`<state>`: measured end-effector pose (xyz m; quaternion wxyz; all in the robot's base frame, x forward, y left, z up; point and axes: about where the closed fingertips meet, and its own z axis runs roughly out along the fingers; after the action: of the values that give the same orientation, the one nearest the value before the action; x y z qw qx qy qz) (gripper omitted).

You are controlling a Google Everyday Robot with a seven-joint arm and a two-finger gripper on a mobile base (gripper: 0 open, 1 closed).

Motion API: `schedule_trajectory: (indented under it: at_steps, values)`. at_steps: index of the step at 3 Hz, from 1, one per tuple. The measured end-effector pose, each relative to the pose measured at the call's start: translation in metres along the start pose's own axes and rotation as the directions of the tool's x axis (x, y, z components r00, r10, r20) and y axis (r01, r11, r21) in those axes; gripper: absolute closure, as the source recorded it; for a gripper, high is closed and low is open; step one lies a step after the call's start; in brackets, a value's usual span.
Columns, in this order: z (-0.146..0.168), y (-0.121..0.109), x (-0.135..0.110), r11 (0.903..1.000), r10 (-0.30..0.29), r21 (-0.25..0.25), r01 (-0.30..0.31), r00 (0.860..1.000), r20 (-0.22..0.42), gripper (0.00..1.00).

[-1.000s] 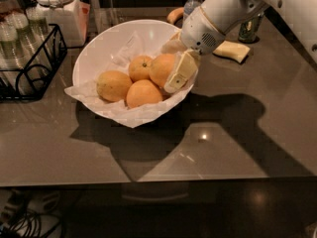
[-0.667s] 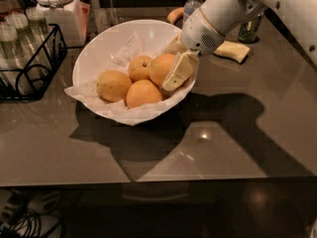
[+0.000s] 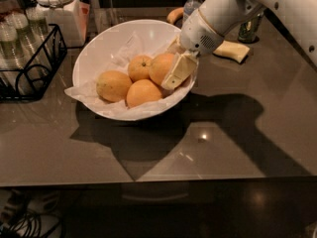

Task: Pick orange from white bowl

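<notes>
The white bowl (image 3: 99,48), lined with crumpled paper, stands left of the table's middle and holds several oranges. The orange (image 3: 158,66), deep orange and smooth, lies at the bowl's right side. My gripper (image 3: 171,67) reaches down into the bowl from the upper right and straddles it. One cream finger (image 3: 179,71) lies against the orange's front right side, and the other shows behind it by the rim. The fingers look closed on the orange, which still rests in the bowl. A smaller orange with a dark stem dot (image 3: 140,66) sits just to its left.
Two more oranges (image 3: 113,86) (image 3: 143,93) lie at the bowl's front. A black wire rack of glasses (image 3: 25,53) and a lidded jar (image 3: 54,4) stand at the left. A water bottle (image 3: 193,1), a dark can (image 3: 250,31) and a yellow sponge (image 3: 233,51) are behind the bowl.
The front finger has edged slightly left, closer against the orange. The arm and the bowl have hardly moved.
</notes>
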<state>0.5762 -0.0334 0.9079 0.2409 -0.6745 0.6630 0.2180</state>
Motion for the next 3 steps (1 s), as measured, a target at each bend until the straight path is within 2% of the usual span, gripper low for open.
schedule_trajectory:
  at_steps: [1,2,3]
  values:
    - [-0.012,0.007,-0.012,0.9982,-0.048,0.035,0.048,0.999,0.012,0.98]
    - [-0.039,0.026,-0.033,0.9882,-0.127,0.094,0.121,0.99,0.066,1.0]
    - [-0.072,0.062,-0.045,0.9716,-0.176,0.182,0.151,0.976,0.127,1.0]
